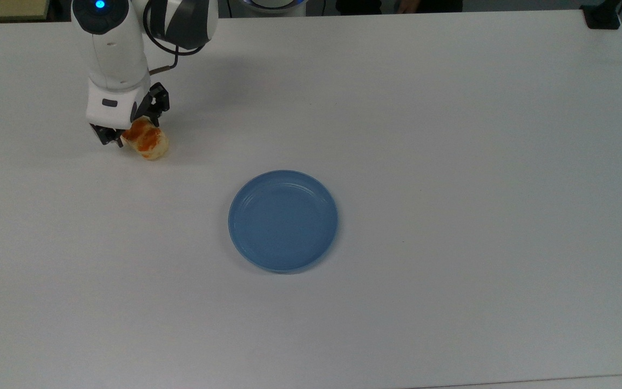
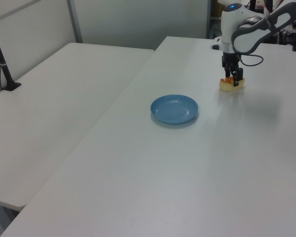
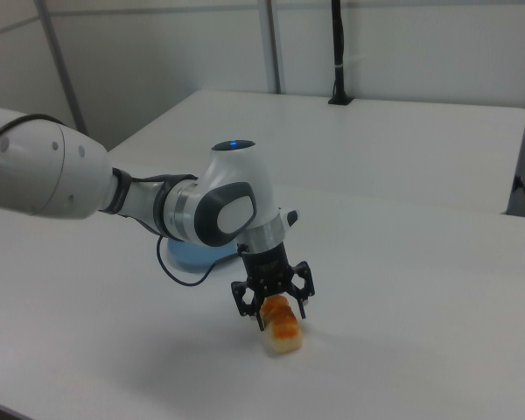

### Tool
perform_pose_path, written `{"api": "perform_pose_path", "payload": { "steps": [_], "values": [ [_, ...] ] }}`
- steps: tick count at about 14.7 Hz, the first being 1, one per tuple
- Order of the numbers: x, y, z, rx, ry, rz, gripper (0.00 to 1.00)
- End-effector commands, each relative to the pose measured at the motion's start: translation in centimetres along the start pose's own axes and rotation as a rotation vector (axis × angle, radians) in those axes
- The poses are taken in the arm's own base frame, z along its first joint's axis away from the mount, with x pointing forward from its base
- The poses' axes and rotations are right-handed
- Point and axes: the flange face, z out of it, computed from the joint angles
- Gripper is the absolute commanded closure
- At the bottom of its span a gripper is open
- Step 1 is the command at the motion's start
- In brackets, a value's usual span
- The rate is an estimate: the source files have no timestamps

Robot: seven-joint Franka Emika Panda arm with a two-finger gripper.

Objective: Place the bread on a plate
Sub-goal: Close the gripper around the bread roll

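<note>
The bread, a small cream roll with orange-brown glazed bumps, lies on the white table at the top view's upper left. My gripper is lowered over its far end, open, with one finger on each side of the roll. The right view shows the gripper straddling the top of the bread; whether the fingers touch it I cannot tell. In the left view the gripper stands over the bread. The light-blue plate lies bare at the table's middle, well apart from the bread; it also shows as the plate.
In the top view the white arm rises from the upper left edge of the table. A second white table adjoins on the left view's left, with a black post at its far side. Part of the plate shows behind the arm.
</note>
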Motion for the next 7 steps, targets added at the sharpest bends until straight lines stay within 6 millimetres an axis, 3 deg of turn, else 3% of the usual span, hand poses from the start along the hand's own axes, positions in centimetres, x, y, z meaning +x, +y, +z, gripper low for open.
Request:
{"api": "perform_pose_path", "payload": {
  "steps": [1,5,7],
  "values": [
    [0.70,-0.31,-0.44,-0.028,-0.001,0.019,0.40],
    [1.02,-0.73,-0.25,-0.023,-0.002,0.038,0.56],
    [1.07,-0.88,-0.37,-0.017,-0.007,0.037,0.57]
  ]
}}
